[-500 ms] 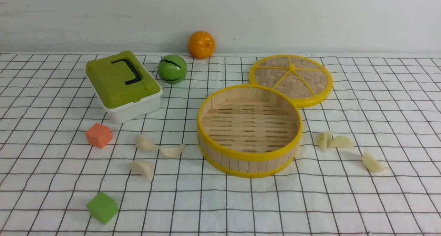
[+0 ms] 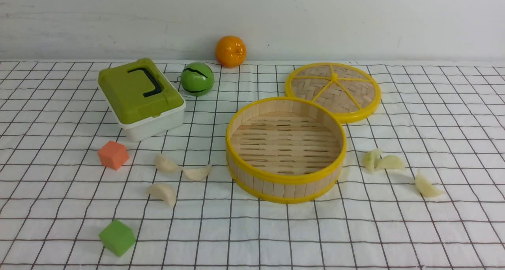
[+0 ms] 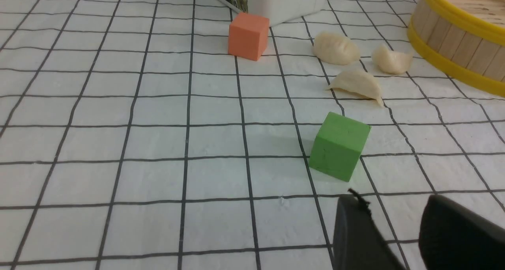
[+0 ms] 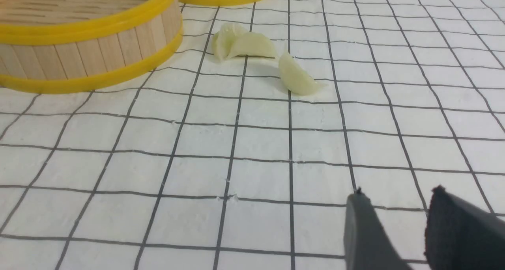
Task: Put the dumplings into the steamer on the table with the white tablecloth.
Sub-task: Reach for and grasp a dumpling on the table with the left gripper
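The steamer (image 2: 286,180), a round bamboo basket with yellow rims, stands empty mid-table on the white grid tablecloth (image 2: 252,238). Three dumplings lie to its left (image 2: 165,163) (image 2: 197,172) (image 2: 163,192), and three to its right (image 2: 371,159) (image 2: 390,162) (image 2: 427,186). Neither gripper shows in the front view. My left gripper (image 3: 392,201) is open and empty, low over the cloth, short of the left dumplings (image 3: 357,84). My right gripper (image 4: 396,193) is open and empty, short of the right dumplings (image 4: 296,79). The steamer's wall shows in both wrist views (image 3: 453,41) (image 4: 90,45).
The woven lid (image 2: 333,89) lies behind the steamer on the right. A green-lidded white box (image 2: 140,96), a green ball (image 2: 197,79) and an orange (image 2: 230,51) sit at the back left. An orange cube (image 2: 113,155) and a green cube (image 2: 116,237) lie near the left dumplings.
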